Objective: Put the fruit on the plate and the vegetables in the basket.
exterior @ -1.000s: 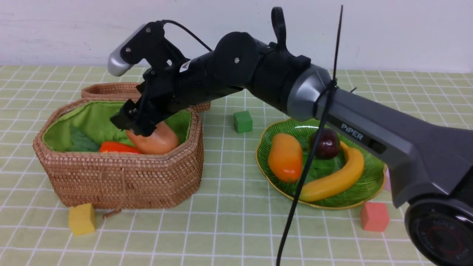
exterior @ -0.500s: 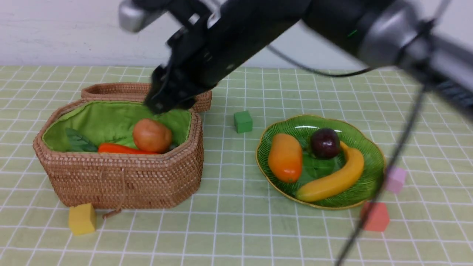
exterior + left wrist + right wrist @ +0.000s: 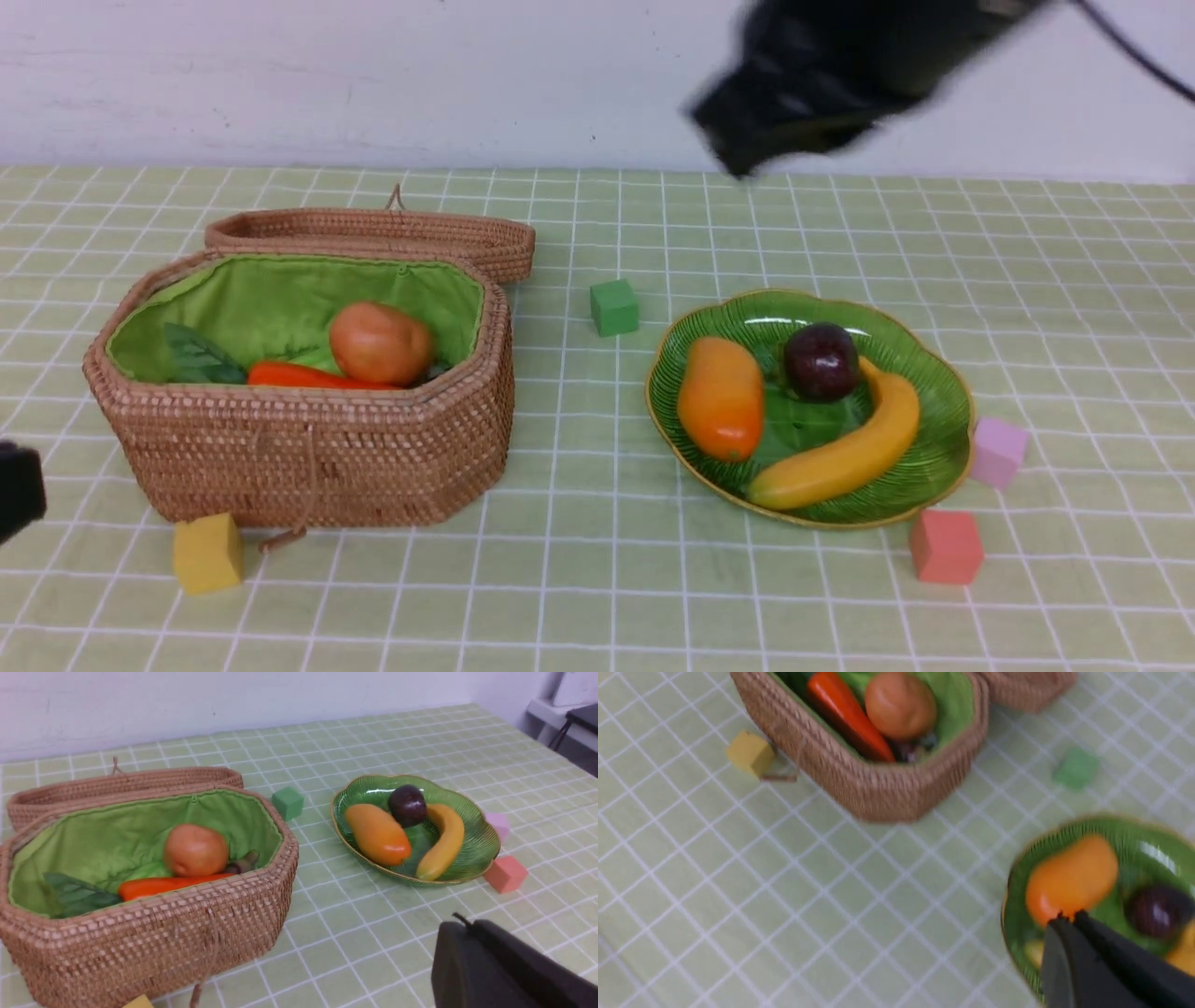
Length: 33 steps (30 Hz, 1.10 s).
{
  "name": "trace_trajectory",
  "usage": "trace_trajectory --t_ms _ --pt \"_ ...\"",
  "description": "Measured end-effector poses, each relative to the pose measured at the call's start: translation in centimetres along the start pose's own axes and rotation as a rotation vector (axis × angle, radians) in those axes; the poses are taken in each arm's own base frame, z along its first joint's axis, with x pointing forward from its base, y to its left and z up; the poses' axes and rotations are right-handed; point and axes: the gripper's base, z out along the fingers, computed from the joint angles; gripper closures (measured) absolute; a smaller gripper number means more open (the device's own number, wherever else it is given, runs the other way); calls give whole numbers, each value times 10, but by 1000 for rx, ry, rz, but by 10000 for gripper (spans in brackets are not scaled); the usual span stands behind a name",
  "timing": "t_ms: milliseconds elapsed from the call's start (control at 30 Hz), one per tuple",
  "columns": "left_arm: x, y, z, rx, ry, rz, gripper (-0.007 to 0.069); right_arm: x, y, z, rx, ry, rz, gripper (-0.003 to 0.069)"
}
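Observation:
The basket (image 3: 308,457) stands open at the left. Inside it lie the brown potato (image 3: 378,343) and the carrot (image 3: 303,375) with its green leaves (image 3: 198,357); a dark purple bit (image 3: 903,749) shows beside the potato. On the plate (image 3: 938,411) at the right rest the mango (image 3: 720,397), the mangosteen (image 3: 821,361) and the banana (image 3: 845,453). My right arm (image 3: 822,75) is a blur high above the plate. The right gripper (image 3: 1069,915) is shut and empty. My left gripper (image 3: 467,925) is shut and empty, high at the front left.
The basket's lid (image 3: 373,233) lies flat behind it. A green cube (image 3: 613,307) sits between basket and plate. A yellow cube (image 3: 207,553) is at the basket's front left corner. Pink (image 3: 997,452) and red (image 3: 945,547) cubes flank the plate's right side.
My right gripper let go of the potato in the basket, rose, swung up and to the right over the plate, and closed. The potato stays in the basket.

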Motion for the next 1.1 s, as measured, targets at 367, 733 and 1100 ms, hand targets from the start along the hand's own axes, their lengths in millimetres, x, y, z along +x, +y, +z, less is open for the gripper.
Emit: trace_trajectory --t_ms 367,733,1100 --pt "52 0 -24 -14 -252 -12 637 153 -3 -61 48 64 269 668" --pt "93 16 8 -66 -217 -81 637 224 -9 -55 82 -31 362 660" --pt "126 21 24 -67 -83 -104 637 231 -9 -48 96 9 362 652"
